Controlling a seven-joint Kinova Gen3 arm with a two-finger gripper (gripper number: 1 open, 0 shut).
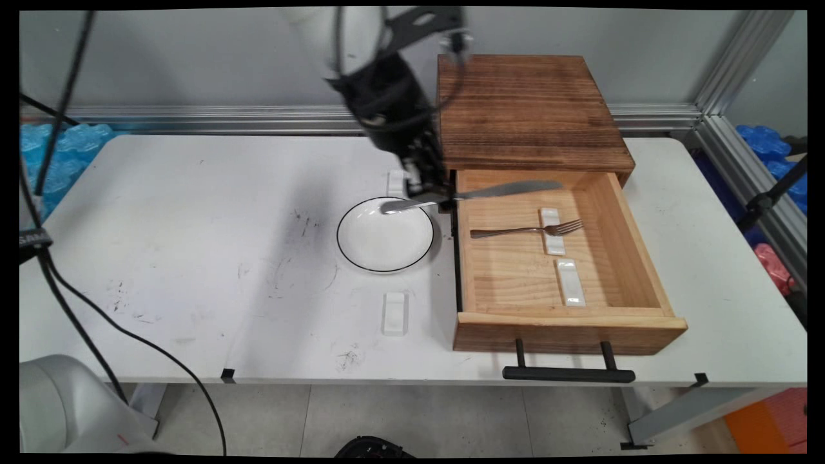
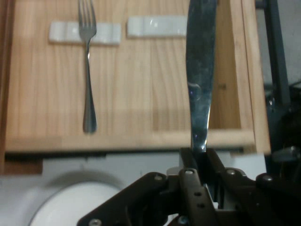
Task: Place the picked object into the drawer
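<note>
The knife (image 1: 477, 193) is pinched in my jaws (image 1: 445, 201), which are pressed together on it near its middle. It lies level in the air, its blade reaching out ahead of me over the open wooden drawer (image 1: 619, 212), its handle trailing back over the black-rimmed white plate (image 1: 385, 234) just behind and below me. Beyond my jaws, inside the drawer, a fork (image 2: 87, 66) rests across one white rest (image 2: 84, 33), with a second rest (image 2: 157, 26) beside it. Two more white rests (image 1: 394, 313) sit on the worktop (image 1: 193, 258) near the plate.
</note>
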